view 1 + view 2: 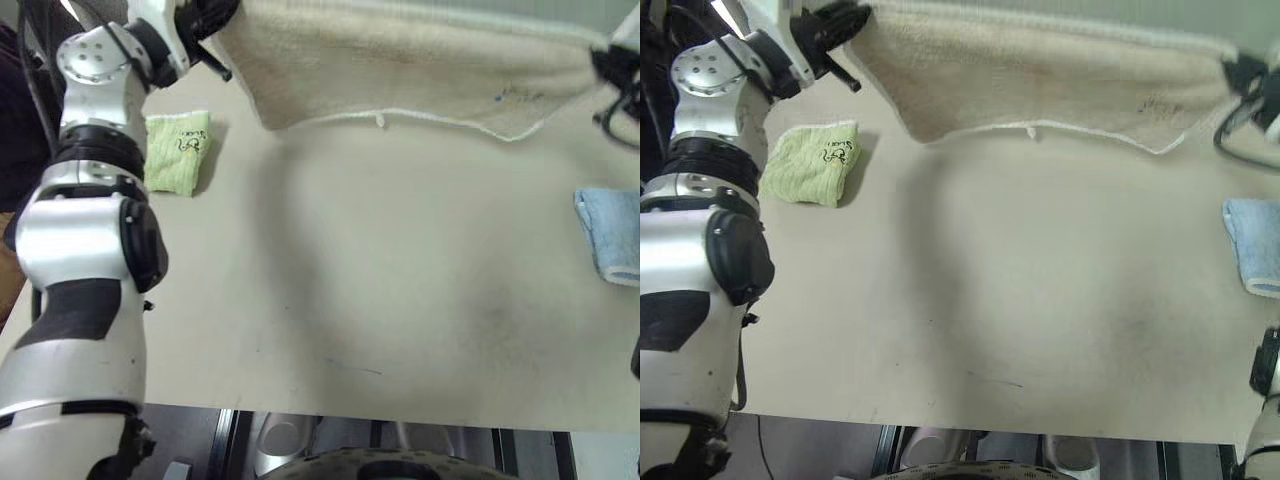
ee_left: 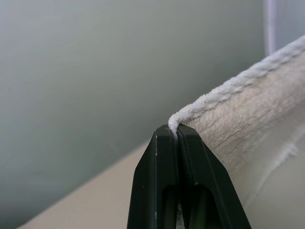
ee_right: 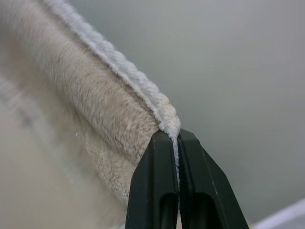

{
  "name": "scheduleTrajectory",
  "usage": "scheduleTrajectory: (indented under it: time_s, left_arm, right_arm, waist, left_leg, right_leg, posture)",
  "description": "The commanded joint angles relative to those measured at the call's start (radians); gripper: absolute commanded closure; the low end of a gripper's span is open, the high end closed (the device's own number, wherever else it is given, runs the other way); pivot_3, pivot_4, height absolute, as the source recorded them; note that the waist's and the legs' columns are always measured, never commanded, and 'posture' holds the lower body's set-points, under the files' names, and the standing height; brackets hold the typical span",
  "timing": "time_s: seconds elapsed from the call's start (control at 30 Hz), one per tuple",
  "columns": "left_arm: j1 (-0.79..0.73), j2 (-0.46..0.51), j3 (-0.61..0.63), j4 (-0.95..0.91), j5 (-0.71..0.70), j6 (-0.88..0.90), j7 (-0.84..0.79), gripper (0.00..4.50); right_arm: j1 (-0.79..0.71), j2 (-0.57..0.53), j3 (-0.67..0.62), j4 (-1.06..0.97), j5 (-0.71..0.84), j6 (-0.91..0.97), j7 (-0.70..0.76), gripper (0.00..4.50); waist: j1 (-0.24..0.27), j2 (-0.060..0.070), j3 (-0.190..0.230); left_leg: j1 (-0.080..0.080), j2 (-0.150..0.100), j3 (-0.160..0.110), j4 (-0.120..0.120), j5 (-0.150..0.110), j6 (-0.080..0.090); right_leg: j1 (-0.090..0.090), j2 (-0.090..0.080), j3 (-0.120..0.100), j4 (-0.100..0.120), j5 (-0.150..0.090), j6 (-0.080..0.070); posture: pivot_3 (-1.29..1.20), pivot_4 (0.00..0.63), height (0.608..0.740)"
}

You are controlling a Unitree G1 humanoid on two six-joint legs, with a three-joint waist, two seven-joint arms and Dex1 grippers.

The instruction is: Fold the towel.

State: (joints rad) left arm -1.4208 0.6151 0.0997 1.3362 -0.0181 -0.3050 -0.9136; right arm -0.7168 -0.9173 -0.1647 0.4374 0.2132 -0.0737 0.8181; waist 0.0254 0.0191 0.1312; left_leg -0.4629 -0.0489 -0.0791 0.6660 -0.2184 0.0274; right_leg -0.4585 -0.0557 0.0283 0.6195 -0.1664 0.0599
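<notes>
- Nearest to us, the pale beige flat worktop (image 1: 400, 310) lies bare in its middle, so there is space to lay the cloth down.
- On our left side rests a small folded lime-green terry towel (image 1: 812, 163), and at the right edge a folded light-blue towel (image 1: 1252, 243); both are well apart from the middle.
- Farther away, the long beige terry towel with white stitched edging (image 1: 1040, 80) hangs in the air above the far part of the worktop, stretched between our two hands, its lower edge sagging.
- Our left gripper (image 2: 177, 136) is clenched on one top corner, pinching only the white edging.
- Our right gripper (image 3: 177, 138) is clenched the same way on the other top corner.
- We judge the main risk is slipping: each grasp bites only a thin hem, so a hard pull sideways could free a corner.
- If we lower unevenly, the hanging edge may crease, or drag over the green towel.
</notes>
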Motion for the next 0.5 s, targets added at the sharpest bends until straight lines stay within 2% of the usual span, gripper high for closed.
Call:
scheduleTrajectory:
  time_s: [0.03,0.17,0.3,0.5]
  left_arm:
    - [0.048,0.050,0.020,-0.012,-0.009,0.003,-0.149,4.46]
    - [0.125,0.101,-0.008,-0.035,0.020,-0.032,-0.282,4.46]
    - [0.177,0.131,0.003,-0.053,0.003,-0.008,-0.386,4.46]
    - [0.273,0.174,-0.018,-0.120,-0.008,0.079,-0.584,4.46]
  right_arm:
    - [0.134,-0.024,-0.103,-0.202,0.094,0.051,0.043,4.50]
    - [0.390,-0.055,-0.215,-0.451,0.221,0.188,0.131,4.50]
    - [0.596,-0.077,-0.322,-0.594,0.294,0.296,0.191,4.50]
    - [0.803,-0.052,-0.433,-0.742,0.360,0.391,0.226,4.50]
  waist:
    - [0.000,0.001,0.001]
    - [0.001,0.001,0.001]
    - [0.006,0.000,0.001]
    - [0.000,-0.001,0.001]
  left_leg:
    - [-0.001,0.000,0.002,0.000,0.000,0.000]
    - [-0.008,0.002,0.002,0.004,0.000,0.000]
    - [-0.009,0.003,0.002,0.012,-0.001,0.000]
    - [-0.002,0.003,0.003,0.018,-0.001,0.001]
  right_leg:
    - [-0.001,0.000,0.000,0.000,0.000,0.000]
    - [-0.006,0.002,-0.001,0.000,0.000,0.000]
    - [-0.005,0.002,-0.001,0.002,0.001,0.000]
    - [0.000,0.002,0.000,0.008,0.005,-0.004]
  posture:
    - [0.00,0.150,0.733]
    - [0.00,0.150,0.733]
    - [0.00,0.150,0.733]
    - [0.00,0.150,0.733]
